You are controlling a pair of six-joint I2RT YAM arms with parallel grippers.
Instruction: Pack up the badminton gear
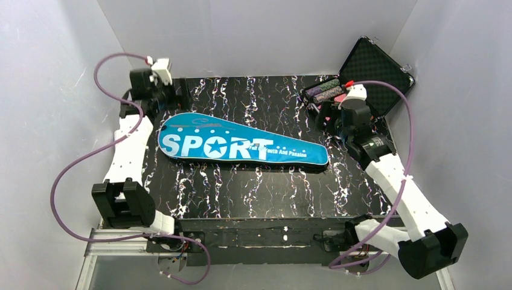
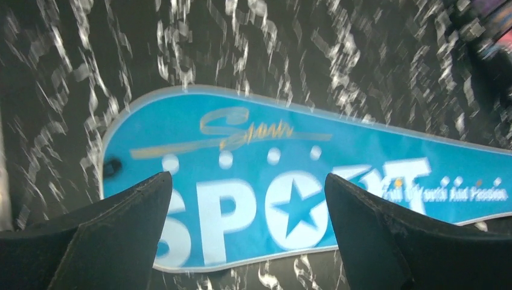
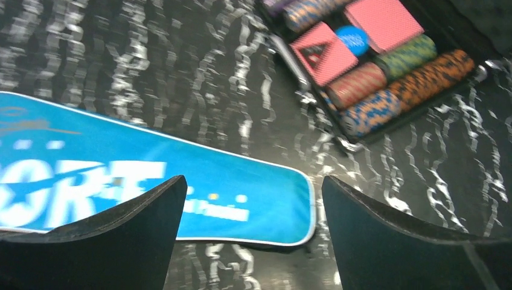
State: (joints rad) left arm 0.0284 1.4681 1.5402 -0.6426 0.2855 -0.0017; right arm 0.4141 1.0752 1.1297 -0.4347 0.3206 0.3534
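End effector (image 2: 246,177) spread wide; blue bag (image 2: 362,151) beneath.

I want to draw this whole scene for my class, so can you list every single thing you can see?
Blue racket-shaped fabric bag lettered "SPORT": one, blue with white letters, lying mid-table.
Black hard case: one, black, lid open, far right corner.
Rolls of chips: several, orange, blue, green, red, inside the case.
Pink flat packs: two, pink, inside the case.
Round blue disc: one, blue, by the pink packs.
Marbled table: one, black with white streaks, under everything.
Purple cables: two, purple, one looping from each arm.
Robot arms: two, white and black, either side of the bag.
Left gripper: one, black, open, near the bag's wide end.
Right gripper: one, black, open, near its narrow end.
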